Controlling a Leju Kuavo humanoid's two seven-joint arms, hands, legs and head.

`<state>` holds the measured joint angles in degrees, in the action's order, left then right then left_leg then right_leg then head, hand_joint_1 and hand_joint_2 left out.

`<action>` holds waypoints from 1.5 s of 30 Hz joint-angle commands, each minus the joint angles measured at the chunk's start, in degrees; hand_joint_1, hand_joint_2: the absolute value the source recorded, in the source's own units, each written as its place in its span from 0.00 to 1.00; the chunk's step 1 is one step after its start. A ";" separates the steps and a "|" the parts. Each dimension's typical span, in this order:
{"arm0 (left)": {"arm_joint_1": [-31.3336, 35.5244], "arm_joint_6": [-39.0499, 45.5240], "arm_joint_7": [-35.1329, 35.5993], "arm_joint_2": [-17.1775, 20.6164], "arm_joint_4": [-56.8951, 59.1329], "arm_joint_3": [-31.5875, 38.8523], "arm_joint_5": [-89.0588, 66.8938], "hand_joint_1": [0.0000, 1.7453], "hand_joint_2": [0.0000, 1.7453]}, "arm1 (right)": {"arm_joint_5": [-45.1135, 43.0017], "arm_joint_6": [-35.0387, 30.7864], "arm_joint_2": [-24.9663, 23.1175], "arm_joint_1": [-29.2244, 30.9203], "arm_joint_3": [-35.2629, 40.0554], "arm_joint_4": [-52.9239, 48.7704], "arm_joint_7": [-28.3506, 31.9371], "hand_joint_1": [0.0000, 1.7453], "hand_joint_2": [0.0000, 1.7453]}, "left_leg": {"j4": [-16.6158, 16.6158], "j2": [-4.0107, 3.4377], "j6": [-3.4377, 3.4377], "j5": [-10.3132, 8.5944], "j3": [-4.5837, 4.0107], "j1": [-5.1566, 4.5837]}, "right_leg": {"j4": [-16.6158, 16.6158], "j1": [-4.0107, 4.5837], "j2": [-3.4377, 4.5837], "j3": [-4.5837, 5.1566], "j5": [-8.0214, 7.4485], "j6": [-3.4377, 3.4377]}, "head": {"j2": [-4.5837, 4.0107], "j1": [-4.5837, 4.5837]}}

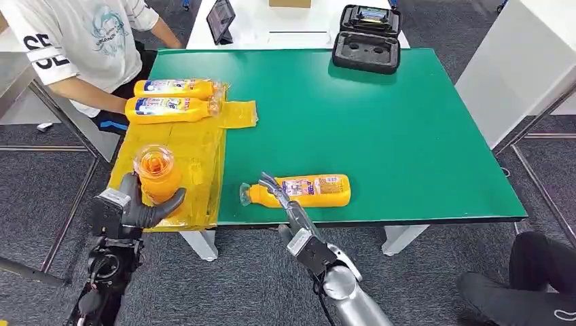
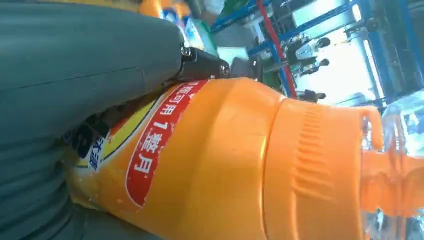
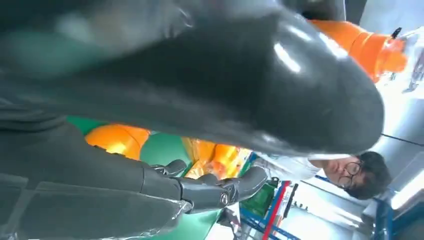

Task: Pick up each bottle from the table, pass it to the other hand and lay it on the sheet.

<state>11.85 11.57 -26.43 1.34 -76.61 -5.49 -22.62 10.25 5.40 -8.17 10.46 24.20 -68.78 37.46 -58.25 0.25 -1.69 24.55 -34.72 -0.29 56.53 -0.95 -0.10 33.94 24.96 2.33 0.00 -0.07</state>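
1. In the head view, the left hand [image 1: 139, 207] held an orange bottle [image 1: 157, 174] upright over the yellow sheet [image 1: 197, 156] at the table's [image 1: 407, 136] near left corner, its fingers wrapped around the lower body and the clear-capped top pointing up.
2. Two more bottles [image 1: 173, 98] lay side by side at the sheet's far end, next to a seated person [image 1: 75, 41].
3. The right hand [image 1: 282, 197] hovered above a fourth bottle [image 1: 306, 190] lying near the table's front edge, fingers [image 1: 270, 183] over its neck end. They were not gripping it.
4. In the left wrist view, the grey thumb [image 2: 90, 65] pressed against the held bottle's [image 2: 225, 165] labelled side.
5. In the right wrist view, the dark fingers [image 3: 220, 190] were spread open. The lying bottle's orange shoulder [image 3: 370, 42] showed beyond the thumb [image 3: 250, 80].
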 commanded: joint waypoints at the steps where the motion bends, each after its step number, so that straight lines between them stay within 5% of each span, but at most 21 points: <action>1: 10.43 0.96 4.02 6.67 7.95 -1.59 -8.73 1.00 1.00 | -4.16 0.98 1.54 2.78 2.83 3.04 -0.08 0.00 0.00 | -0.04 -0.01 0.22 0.10 0.29 0.22 | -0.04 0.22 -0.01 -0.34 0.07 -0.21 | 0.00 0.00; 15: 20.10 1.66 13.40 9.96 25.79 -14.74 -36.87 1.00 1.00 | -2.46 1.41 0.69 2.04 2.85 4.10 -1.18 0.00 0.00 | 0.05 0.10 0.13 0.00 0.21 0.11 | -0.06 0.10 -0.12 -0.26 0.04 -0.12 | 0.00 -0.02; 45: 25.63 -3.32 17.77 9.67 38.74 -19.73 -47.23 1.00 1.00 | -1.99 2.96 -0.17 3.80 3.05 7.58 -1.39 0.00 0.00 | -0.01 -0.03 0.10 0.03 0.10 0.09 | 0.00 0.09 0.01 -0.11 0.02 -0.07 | 0.00 0.00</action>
<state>33.53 8.85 -8.59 10.47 -43.71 -21.99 -69.70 8.50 8.33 -8.85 11.79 26.21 -65.50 36.24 -58.25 0.22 -1.67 24.53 -34.74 -0.28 56.57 -0.94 -0.08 33.98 24.95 2.33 0.00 -0.07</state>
